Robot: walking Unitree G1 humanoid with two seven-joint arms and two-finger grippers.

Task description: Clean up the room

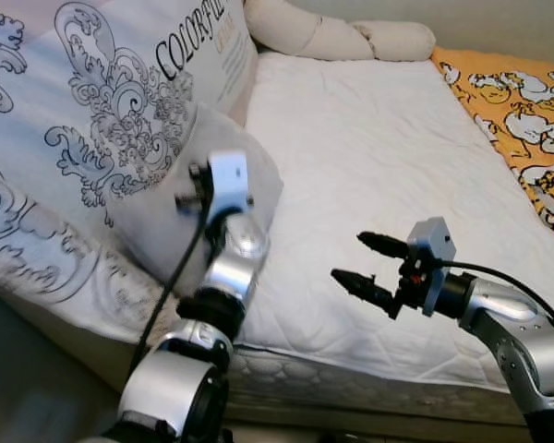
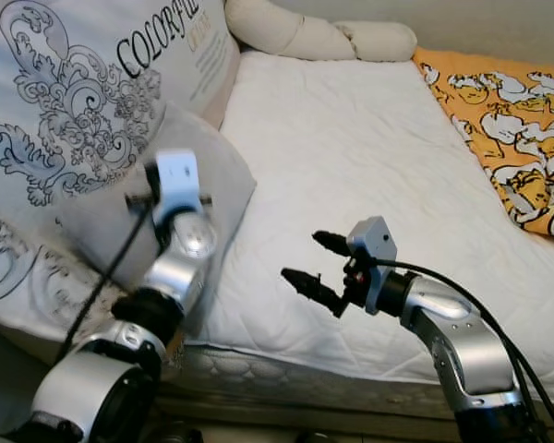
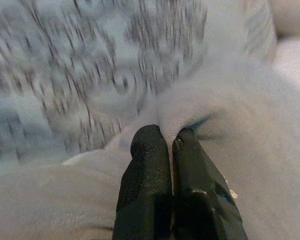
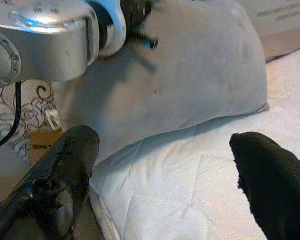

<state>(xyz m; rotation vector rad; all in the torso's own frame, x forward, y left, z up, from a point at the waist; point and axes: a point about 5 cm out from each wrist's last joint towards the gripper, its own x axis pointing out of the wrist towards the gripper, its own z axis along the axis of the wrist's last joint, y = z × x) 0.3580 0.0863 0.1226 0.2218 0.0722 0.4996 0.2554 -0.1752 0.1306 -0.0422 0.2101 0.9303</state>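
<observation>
2 pillows lean at the bed's [image 1: 369, 138] left edge. The grey pillow [image 4: 190, 75] lies left of the right gripper [image 1: 362, 263], jaws wide, empty. Left gripper [image 3: 165, 145], nearer, pinches its fabric, jaws closed.

Pillow [image 1: 249, 175] on mattress [image 1: 379, 166] left; blanket [image 1: 522, 120] right.
</observation>
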